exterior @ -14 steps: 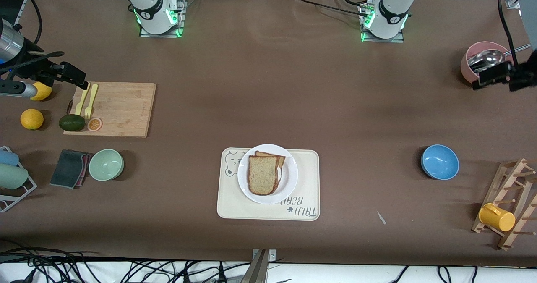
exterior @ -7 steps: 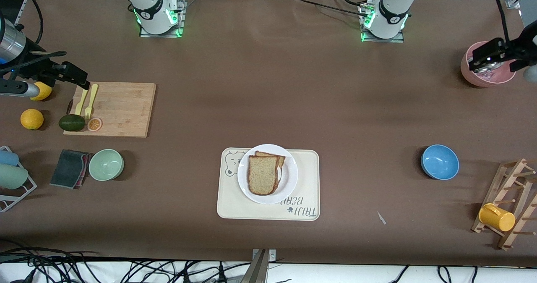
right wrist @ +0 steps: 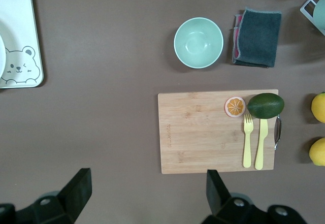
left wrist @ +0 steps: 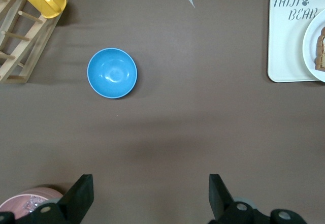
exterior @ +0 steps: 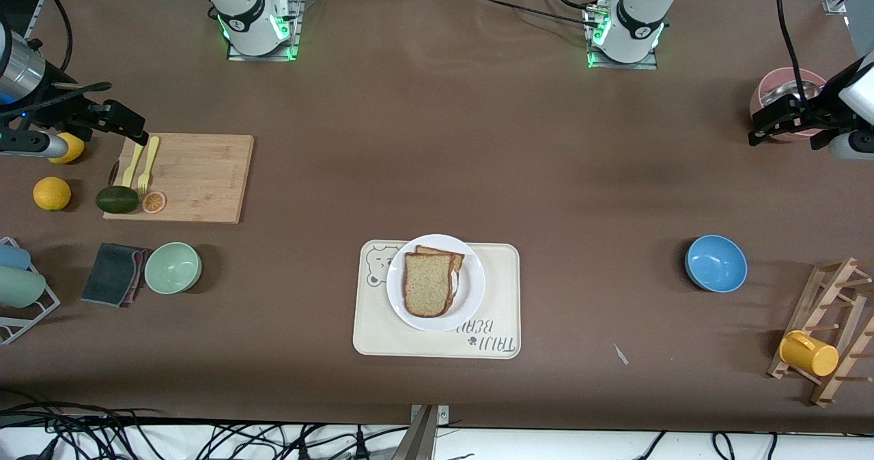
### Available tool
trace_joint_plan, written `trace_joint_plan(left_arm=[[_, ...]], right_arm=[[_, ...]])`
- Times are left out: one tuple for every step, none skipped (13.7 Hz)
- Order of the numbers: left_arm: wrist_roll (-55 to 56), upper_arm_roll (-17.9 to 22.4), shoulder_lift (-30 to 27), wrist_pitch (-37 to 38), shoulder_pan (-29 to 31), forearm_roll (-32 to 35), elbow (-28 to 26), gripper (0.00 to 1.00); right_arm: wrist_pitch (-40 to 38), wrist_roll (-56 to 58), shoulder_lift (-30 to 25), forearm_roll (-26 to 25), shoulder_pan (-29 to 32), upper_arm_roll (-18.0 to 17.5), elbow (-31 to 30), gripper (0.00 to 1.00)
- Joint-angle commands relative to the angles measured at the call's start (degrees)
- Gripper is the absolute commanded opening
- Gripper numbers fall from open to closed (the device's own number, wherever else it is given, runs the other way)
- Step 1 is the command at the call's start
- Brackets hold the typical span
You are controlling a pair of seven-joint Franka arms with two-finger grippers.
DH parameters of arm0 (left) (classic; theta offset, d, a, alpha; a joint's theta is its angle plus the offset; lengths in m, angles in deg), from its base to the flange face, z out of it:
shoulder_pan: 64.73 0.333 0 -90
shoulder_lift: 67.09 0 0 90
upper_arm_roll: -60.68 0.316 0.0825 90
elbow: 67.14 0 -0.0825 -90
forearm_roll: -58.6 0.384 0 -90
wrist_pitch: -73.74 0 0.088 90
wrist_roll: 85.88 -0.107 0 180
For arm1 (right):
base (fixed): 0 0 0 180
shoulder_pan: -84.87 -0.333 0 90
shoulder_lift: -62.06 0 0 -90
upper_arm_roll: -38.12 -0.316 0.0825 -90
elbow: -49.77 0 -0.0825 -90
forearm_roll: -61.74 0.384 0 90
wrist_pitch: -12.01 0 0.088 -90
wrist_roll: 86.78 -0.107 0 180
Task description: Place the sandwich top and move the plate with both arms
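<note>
Sandwich top (exterior: 428, 284) is seen from the front on the plate (exterior: 471, 289), on a tray (exterior: 498, 269) near the worktop's camera-side edge, partly hiding a lower slice. Left gripper (left wrist: 150, 196) and right gripper (right wrist: 147, 192) are shown spread in the wrist views, the plate cut off.

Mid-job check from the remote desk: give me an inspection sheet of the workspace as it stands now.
Surface: brown table cover, flat.
Job's things: plain light-brown bread slice lies on a lower slice on the small round white plate, which sits on the cream bear tray.
Clutter: blue bowl, pale green bowl, pink bowl, wooden cutting board, yellow mug on a wooden rack.
Grippers: left gripper open, over the table beside the pink bowl; right gripper open, over the cutting board's edge.
Cables: black bundle along the front edge.
Surroundings: two white robot arms and metal frame parts at the back edge.
</note>
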Motion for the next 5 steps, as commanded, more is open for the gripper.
trace_joint_plan(left_arm=[[-1.7,0.1,-1.2,-1.6,0.2,-1.0,-1.9,1.0],[-1.6,0.1,-0.9,-1.6,-0.2,-0.8,-2.0,1.0],[-1.6,0.4,-1.0,-1.5,-1.0,-0.8,-2.2,1.0],[-1.5,0.4,-0.9,-1.5,-1.2,-0.8,-2.2,1.0],[-1.5,0.4,-1.0,-1.5,-1.2,-0.8,-2.3,1.0]], right_arm=[[0.2,0.3,-1.2,0.8,0.6,-0.5,-0.7,1.0],[0.2,0.3,-1.1,0.8,0.6,-0.5,-0.7,1.0],[0.2,0.3,-1.1,0.9,0.6,-0.5,-0.7,1.0],[0.2,0.3,-1.2,0.9,0.6,-0.5,-0.7,1.0],[0.2,0.3,-1.1,0.9,0.6,-0.5,-0.7,1.0]])
